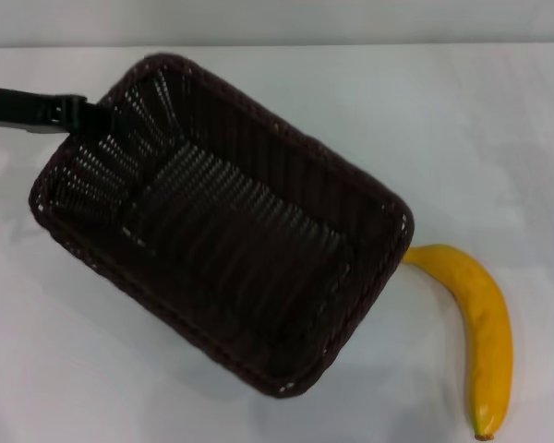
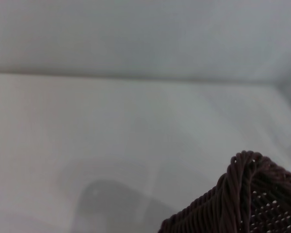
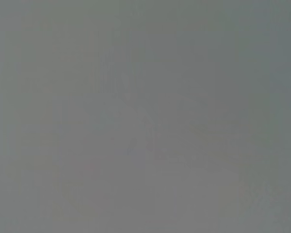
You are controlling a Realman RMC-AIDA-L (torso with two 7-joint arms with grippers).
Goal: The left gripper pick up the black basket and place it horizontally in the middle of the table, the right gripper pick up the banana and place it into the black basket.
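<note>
You've got the left pincer (image 1: 90, 116) reaching in from the left, closed on the black basket (image 1: 223, 221) at the middle of its short left rim. Basket sits diagonal on the worktop (image 1: 480, 138). Banana (image 1: 477, 329) lies at its right corner, stem touching. Right pincer's out of sight.

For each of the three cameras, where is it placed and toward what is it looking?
Head view: from the robot's head, looking down at the black basket, the banana and the white table; the left end effector shows at the middle of the basket's short left side.
Left wrist view: low over the table, showing only one basket corner; no robot part.
Right wrist view: blank grey; nothing identifiable.
Shared: head and left wrist views both show the basket.
</note>
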